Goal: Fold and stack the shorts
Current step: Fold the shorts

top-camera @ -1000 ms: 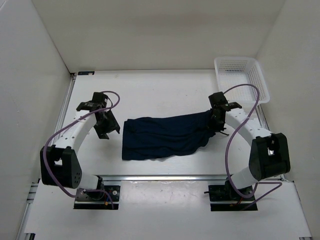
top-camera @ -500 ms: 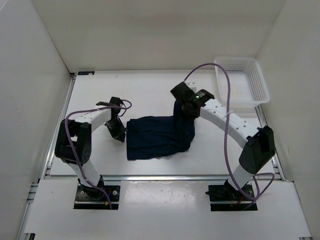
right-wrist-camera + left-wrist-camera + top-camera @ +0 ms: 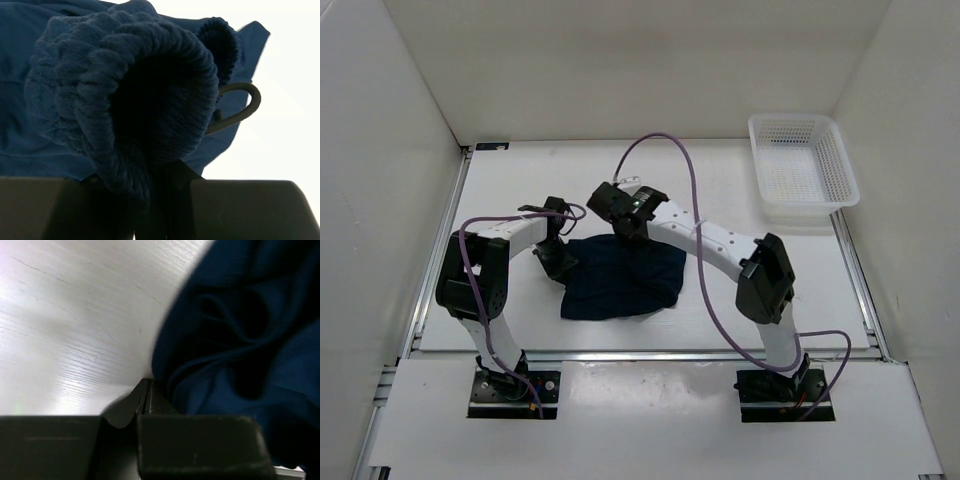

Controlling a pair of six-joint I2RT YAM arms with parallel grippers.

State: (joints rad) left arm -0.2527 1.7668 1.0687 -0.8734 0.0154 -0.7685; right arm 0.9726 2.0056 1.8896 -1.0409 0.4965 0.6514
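The dark navy shorts [image 3: 625, 288] lie doubled over at the table's middle. My right gripper [image 3: 626, 228] is above their far middle part, shut on the ribbed waistband [image 3: 125, 75], which bunches over its fingers and hides the tips; a drawstring loop [image 3: 245, 107] hangs beside it. My left gripper [image 3: 560, 264] is low on the table at the shorts' left edge. In the left wrist view its jaws [image 3: 145, 389] are pressed together with the tips against the blue cloth [image 3: 240, 340]; no cloth shows between them.
A white mesh basket [image 3: 840, 150] stands at the far right corner. White walls close in the table on three sides. A metal rail runs along the near edge by the arm bases. The right arm's purple cable arcs over the far middle.
My right gripper has carried the shorts' right end leftward over the rest, halving their width. My left gripper has moved in to the shorts' left edge and shut.
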